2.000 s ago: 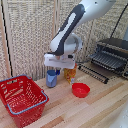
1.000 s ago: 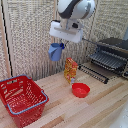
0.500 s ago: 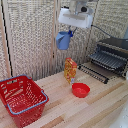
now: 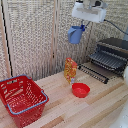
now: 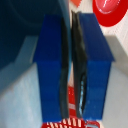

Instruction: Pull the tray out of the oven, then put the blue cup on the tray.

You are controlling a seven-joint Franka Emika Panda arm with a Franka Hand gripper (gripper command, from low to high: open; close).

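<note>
Blue cup [image 4: 76, 34] hangs high in the air under my gripper [image 4: 83, 26], well above the bench [image 4: 95, 107] and clear of everything on it. It looks like thin light plastic, stiff enough to keep its shape, smooth and so a little slippery; I judge the rim wall the best place to pinch it, and that seems to be where I have it, the cup tilted as it hangs. In the wrist view my two blue fingers [image 5: 50, 65] stand pressed almost together with only their dark pads and a thin light blue band between them, which I take to be the cup's wall, though I cannot tell that for certain. Going from the exterior view's left: a red basket [image 4: 22, 97] sits at the near left of the bench, and I see nothing in it. Further right, a small orange and yellow packet [image 4: 70, 70] stands upright, and just near of it a red bowl [image 4: 80, 90] rests open side up, looking empty. At the far right the oven [image 4: 111, 52] stands with its barred door [image 4: 93, 72] dropped open, and the tray [image 4: 110, 60] shows as dark parallel bars reaching out of the mouth. It carries nothing yet. Whether the cup holds anything I cannot see.
</note>
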